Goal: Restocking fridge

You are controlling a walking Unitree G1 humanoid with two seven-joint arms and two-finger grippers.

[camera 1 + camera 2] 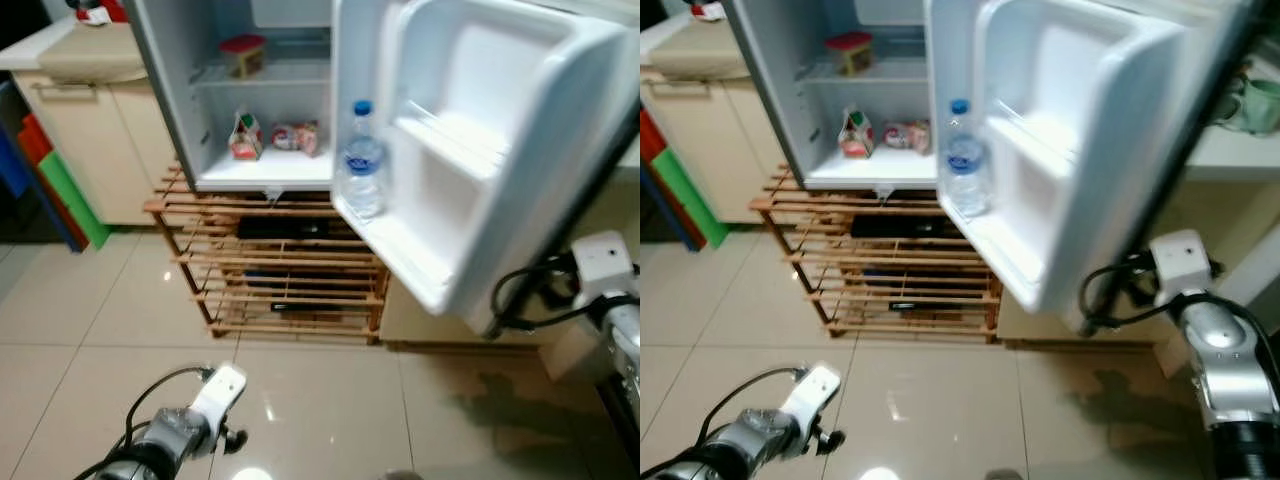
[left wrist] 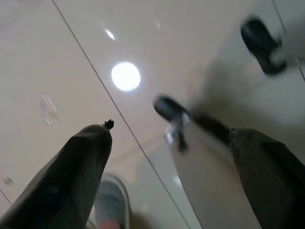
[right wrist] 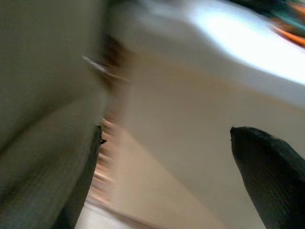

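Note:
The small white fridge (image 1: 200, 120) stands open on a wooden slatted rack (image 1: 280, 270), its door (image 1: 490, 150) swung out to the right. A water bottle with a blue cap (image 1: 362, 160) stands in the door's lower shelf. Inside, a red-lidded tub (image 1: 243, 52) sits on the upper shelf, with a small carton (image 1: 245, 137) and a wrapped pack (image 1: 296, 137) on the bottom shelf. My left arm (image 1: 190, 420) hangs low over the floor, and its gripper (image 2: 170, 131) is open and empty. My right arm (image 1: 610, 290) is below the door's outer edge, its gripper (image 3: 167, 131) open and empty.
A beige cabinet (image 1: 90, 120) stands left of the fridge, with red, green and blue panels (image 1: 60, 190) leaning beside it. A counter with a green mug (image 1: 1260, 100) is at the right. Glossy tiled floor (image 1: 330, 410) stretches in front of the rack.

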